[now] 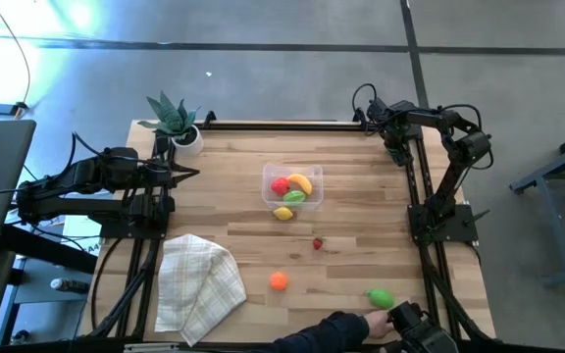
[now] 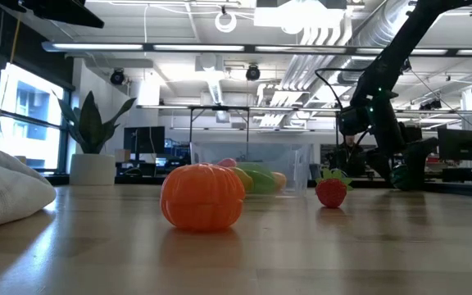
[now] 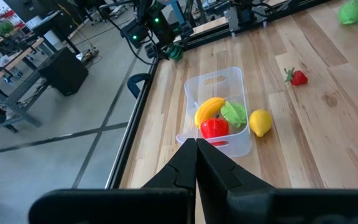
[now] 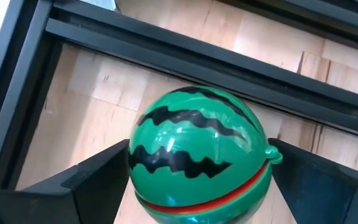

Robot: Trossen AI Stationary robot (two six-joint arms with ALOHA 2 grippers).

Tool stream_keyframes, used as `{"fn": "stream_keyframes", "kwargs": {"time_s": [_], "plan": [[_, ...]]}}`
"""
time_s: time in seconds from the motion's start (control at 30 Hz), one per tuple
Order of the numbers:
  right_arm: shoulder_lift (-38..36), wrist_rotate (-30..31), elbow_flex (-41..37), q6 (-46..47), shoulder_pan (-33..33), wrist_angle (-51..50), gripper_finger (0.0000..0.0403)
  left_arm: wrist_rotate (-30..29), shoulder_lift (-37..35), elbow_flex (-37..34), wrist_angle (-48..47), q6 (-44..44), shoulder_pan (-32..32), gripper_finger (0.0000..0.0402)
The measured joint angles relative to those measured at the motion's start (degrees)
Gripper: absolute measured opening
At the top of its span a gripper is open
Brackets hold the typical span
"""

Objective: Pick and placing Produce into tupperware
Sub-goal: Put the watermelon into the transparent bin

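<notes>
The right gripper (image 4: 197, 180) clamped a toy watermelon (image 4: 197, 155) at the bench's far right corner; the left gripper (image 3: 196, 155) was pressed shut. The round, slick melon might squirt out on its way to the tupperware (image 1: 292, 184) mid-bench.

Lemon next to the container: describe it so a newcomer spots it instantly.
Find the clear container in the middle of the wooden table. The lemon lies on the wood touching its wall, on the side facing the checked cloth. It is the only yellow piece outside the container; the banana sits inside.
</notes>
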Motion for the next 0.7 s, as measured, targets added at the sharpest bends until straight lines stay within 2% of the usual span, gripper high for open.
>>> {"fn": "stream_keyframes", "kwargs": {"time_s": [0.4,0.7], "plan": [[0.0,0.1,0.0,-0.4,0.0,0.0,0.0356,0.0,0.0,0.0,0.0,0.0,0.0,0.0001],[0.0,-0.1,-0.2,0.8,0.0,-1.4,0.0305,0.0,0.0,0.0,0.0,0.0,0.0,0.0001]]}}
